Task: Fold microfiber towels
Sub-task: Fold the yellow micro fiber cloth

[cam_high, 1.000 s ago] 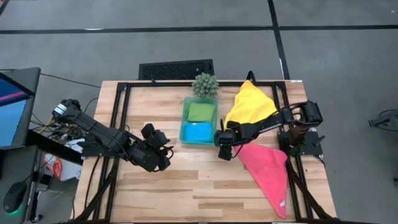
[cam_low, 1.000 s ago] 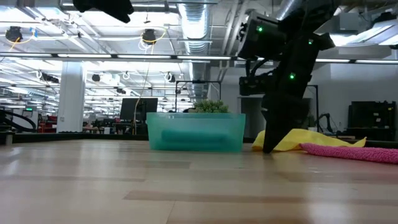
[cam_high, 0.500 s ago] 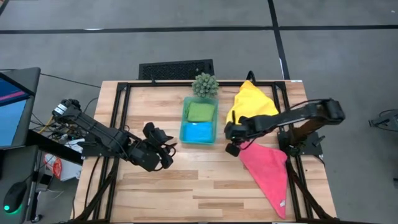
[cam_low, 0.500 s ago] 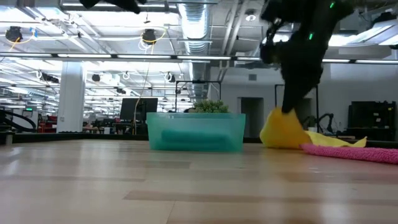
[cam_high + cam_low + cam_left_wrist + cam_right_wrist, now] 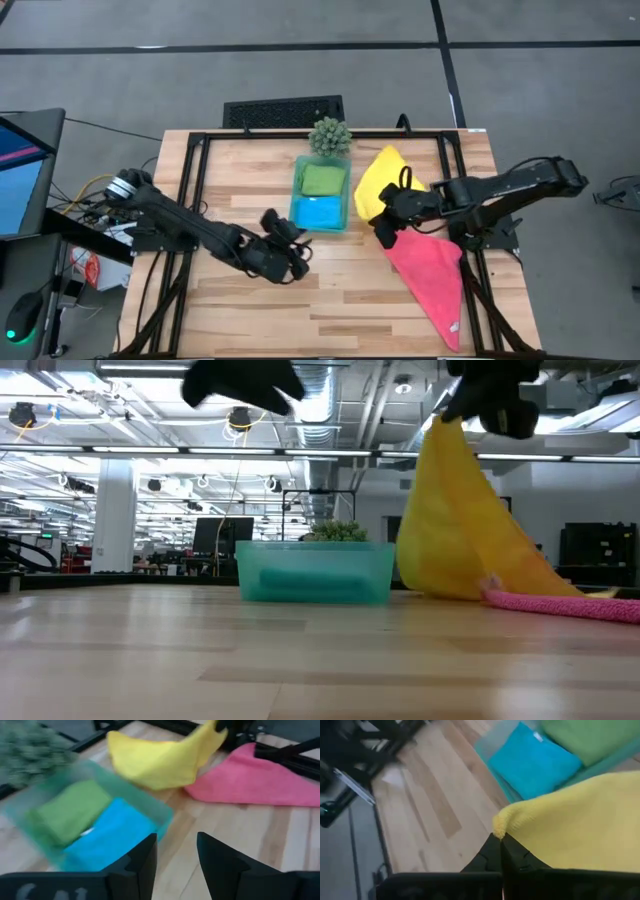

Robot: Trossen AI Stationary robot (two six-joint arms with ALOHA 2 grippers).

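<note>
Right end effector (image 5: 383, 233) at about 3 o'clock of worktop centre, clamped shut on a corner of the yellow towel (image 5: 385, 180); pinch visible in right wrist view (image 5: 499, 839), fingers (image 5: 487, 855) closed tight on the hem. Towel corner lifted clear of the worktop (image 5: 250, 300), hanging as a tall drape in low view (image 5: 455, 520), lower edge touching the wood and the pink towel (image 5: 560, 603). Rest of the yellow cloth bunched at roughly 2 o'clock, just beside the translucent teal tray (image 5: 296, 215). Pink towel (image 5: 430, 275) flat, triangular, running from 3 toward 5 o'clock, touching the yellow one at its upper end. Lime green towel (image 5: 323, 179) and bright blue towel (image 5: 320, 211) folded inside the tray, green at the 12 o'clock end, blue at the 6 o'clock end, touching each other. Small spiky green plant (image 5: 330, 137) at the tray's 12 o'clock side, right against it. Left end effector (image 5: 295, 260) near centre, slightly toward 7 o'clock, off the tray's 6 o'clock end, raised above the wood; fingers (image 5: 142, 857) part-open with a clear gap, holding nothing, facing tray and both loose towels in left wrist view. Dark shape of left arm at top of low view (image 5: 240, 382). Black frame rails (image 5: 195, 190) along worktop edges.
</note>
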